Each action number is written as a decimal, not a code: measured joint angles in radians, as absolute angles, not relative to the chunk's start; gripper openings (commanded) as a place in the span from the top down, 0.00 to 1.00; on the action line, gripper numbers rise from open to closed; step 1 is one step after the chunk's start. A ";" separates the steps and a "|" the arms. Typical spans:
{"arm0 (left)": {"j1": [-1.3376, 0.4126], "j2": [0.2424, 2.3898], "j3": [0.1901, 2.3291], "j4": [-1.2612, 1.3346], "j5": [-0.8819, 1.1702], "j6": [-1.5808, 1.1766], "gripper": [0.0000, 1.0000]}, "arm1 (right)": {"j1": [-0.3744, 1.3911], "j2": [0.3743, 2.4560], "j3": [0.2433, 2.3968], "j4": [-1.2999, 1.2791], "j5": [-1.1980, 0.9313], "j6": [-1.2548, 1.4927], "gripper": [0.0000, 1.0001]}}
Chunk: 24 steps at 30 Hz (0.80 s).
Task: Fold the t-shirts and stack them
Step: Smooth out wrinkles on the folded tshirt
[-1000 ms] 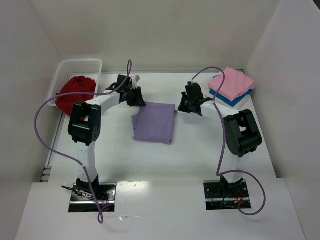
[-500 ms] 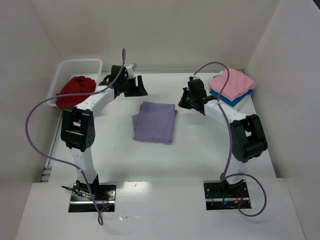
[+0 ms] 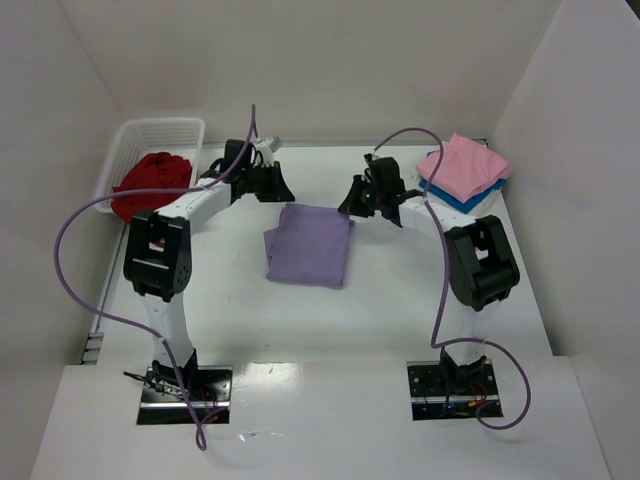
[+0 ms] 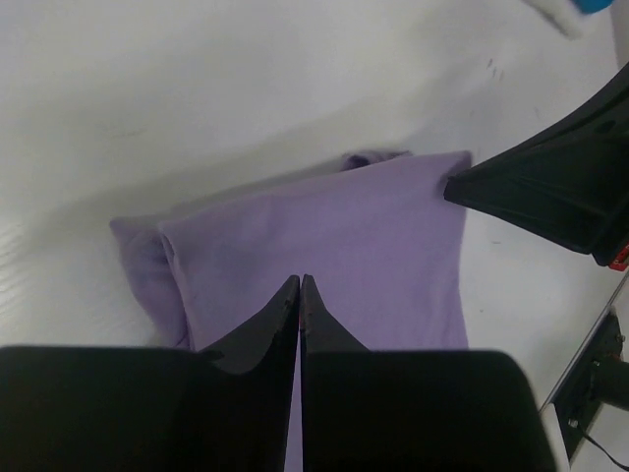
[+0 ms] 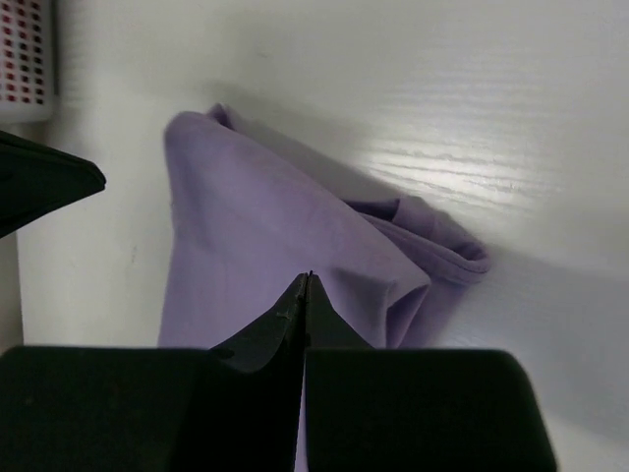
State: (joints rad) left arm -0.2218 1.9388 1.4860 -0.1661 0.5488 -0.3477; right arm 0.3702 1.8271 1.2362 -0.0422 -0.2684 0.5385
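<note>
The lavender t-shirt [image 3: 310, 245] lies folded in a rectangle at the table's middle. My left gripper [image 3: 285, 196] is shut, its tip at the shirt's far left corner. In the left wrist view the closed tips [image 4: 300, 282] sit over the lavender cloth [image 4: 383, 226] with nothing between them. My right gripper [image 3: 348, 209] is shut at the shirt's far right corner. In the right wrist view its tips [image 5: 308, 277] sit over the cloth [image 5: 246, 246]. The pink t-shirt [image 3: 464, 164] lies folded on the blue t-shirt [image 3: 452, 198] at the back right. The deep red t-shirt [image 3: 152, 181] lies crumpled in the basket.
The white lattice basket [image 3: 160, 130] stands at the back left by the wall. White walls close in the table at the back and both sides. The right gripper's black fingers [image 4: 550, 197] show in the left wrist view, next to the shirt's corner.
Both grippers have come in towards the lavender shirt's far edge: the left one moved right and up, the right one moved left. The shirt has not visibly moved.
</note>
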 measured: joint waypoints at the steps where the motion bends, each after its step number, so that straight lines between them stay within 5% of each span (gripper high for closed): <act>1: -0.223 1.967 1.488 -0.166 0.558 -0.348 0.93 | 0.370 1.851 1.236 -0.042 -0.274 0.539 0.99; 24: -0.226 2.185 1.562 -0.208 0.540 -0.341 0.91 | 0.359 2.030 1.265 -0.045 -0.243 0.521 0.99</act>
State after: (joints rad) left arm -0.2260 2.1849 1.5620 -0.2077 0.5404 -0.3412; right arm 0.3592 2.0300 1.2652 -0.0452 -0.2432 0.5209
